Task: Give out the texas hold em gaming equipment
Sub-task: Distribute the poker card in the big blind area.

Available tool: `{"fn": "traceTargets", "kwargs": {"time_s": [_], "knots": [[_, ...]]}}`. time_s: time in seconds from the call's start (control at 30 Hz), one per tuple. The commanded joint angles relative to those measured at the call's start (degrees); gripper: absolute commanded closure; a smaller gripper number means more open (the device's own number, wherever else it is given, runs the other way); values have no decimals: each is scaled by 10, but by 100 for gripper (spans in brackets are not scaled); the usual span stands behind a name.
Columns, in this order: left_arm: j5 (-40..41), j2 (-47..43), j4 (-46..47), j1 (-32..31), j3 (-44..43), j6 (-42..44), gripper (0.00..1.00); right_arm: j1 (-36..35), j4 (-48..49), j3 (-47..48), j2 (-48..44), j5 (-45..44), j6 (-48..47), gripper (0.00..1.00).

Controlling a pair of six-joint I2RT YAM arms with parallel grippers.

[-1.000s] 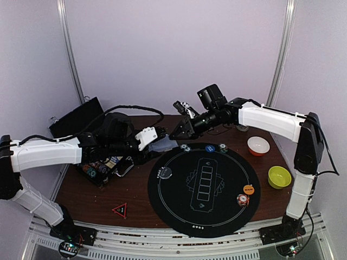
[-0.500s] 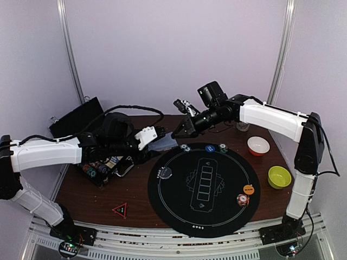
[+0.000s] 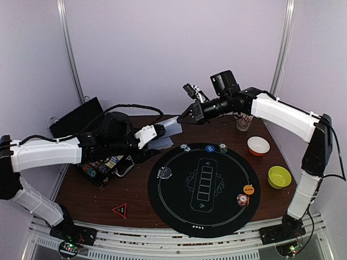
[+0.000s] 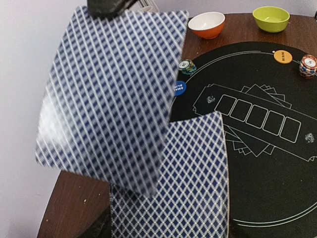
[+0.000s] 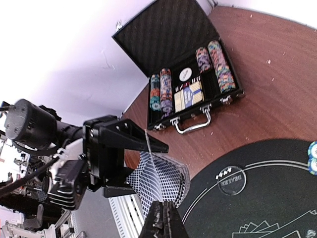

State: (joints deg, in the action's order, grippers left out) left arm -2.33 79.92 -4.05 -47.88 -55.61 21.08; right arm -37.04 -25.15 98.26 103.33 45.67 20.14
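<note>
Top external view counts two bowls, one orange bowl and one green bowl, plus one mug on the brown table, all right of one round black mat. Three buttons lie on the mat: a blue button, an orange button and a clear button. Chips sit in three spots: a striped stack and a green stack flank the blue button at the far edge, and a third stack sits just beside the orange button. One open black case lies at the left. The left gripper is clamped on the deck just off the mat's far-left edge. The right gripper has its jaws pressed together on one card, raised just above the deck. Left wrist view shows that card large, tilted and blurred, its back a dark blue diamond lattice on white (the deck below wears the same pattern), pinched at its top edge. Right wrist view shows the card edge-on as a thin line, the deck slightly fanned between the left jaws, and four chip rows inside the case.
</note>
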Motion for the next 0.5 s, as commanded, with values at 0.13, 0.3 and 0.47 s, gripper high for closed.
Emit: {"fn": "traceTargets", "kwargs": {"time_s": [0.13, 0.3, 0.47], "knots": [[5, -8, 34, 7, 6, -9, 45, 15, 23, -2, -24, 7, 12, 100], [7, -16, 31, 8, 11, -15, 45, 77, 62, -10, -56, 5, 50, 100], [15, -26, 29, 8, 18, -31, 45, 143, 88, -43, -101, -77, 78, 100]]}}
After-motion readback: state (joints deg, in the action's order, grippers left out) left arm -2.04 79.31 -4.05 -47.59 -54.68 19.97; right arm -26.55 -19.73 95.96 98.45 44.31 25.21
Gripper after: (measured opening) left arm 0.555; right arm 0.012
